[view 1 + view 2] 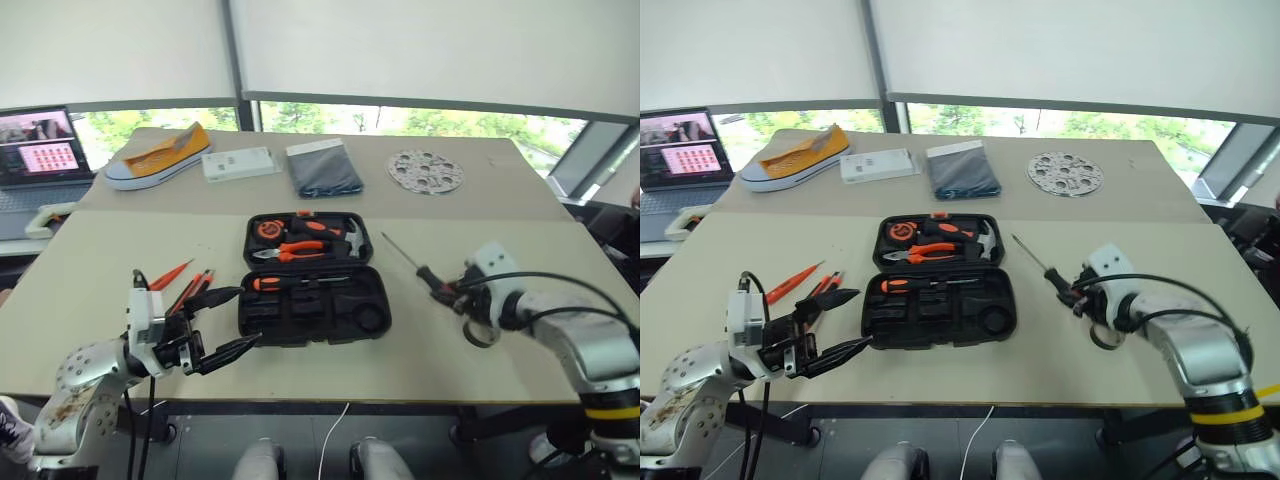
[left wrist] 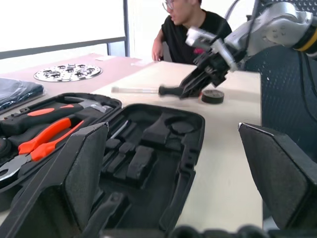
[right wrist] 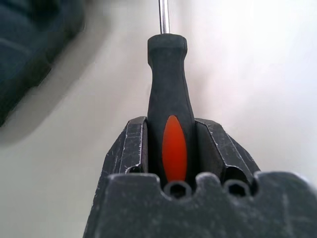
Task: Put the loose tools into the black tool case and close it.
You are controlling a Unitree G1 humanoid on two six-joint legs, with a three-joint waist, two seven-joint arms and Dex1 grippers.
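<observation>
Your right gripper point(image 3: 168, 148) has its jaws pinched on the handle of a black-and-orange screwdriver point(image 1: 412, 265), one finger flat against each side of the grip, with the metal shaft running straight out ahead of the fingers. That screwdriver sits over the table point(image 1: 90, 290) to the right of the tool case point(image 1: 312, 280), its shaft angled toward the far left, and a small grey tape ring point(image 1: 478, 334) lies just beside the gripper on the near side. Your left gripper point(image 1: 228, 322) has its jaws spread wide and holds nothing; it hangs just beside the near-left corner of the case, fingertips pointing toward it. The case lies open at the middle of the table, with orange-handled pliers point(image 1: 300, 250) and a round tape measure point(image 1: 268, 229) in the far half and one screwdriver point(image 1: 300, 282) slotted in the near half. Left of the case, loose orange tools point(image 1: 180, 282) lie on the table behind your left gripper. At the far edge sit a shoe point(image 1: 158, 156), a white box point(image 1: 238, 163), a folded dark cloth point(image 1: 323, 167) and a perforated disc point(image 1: 427, 171).
</observation>
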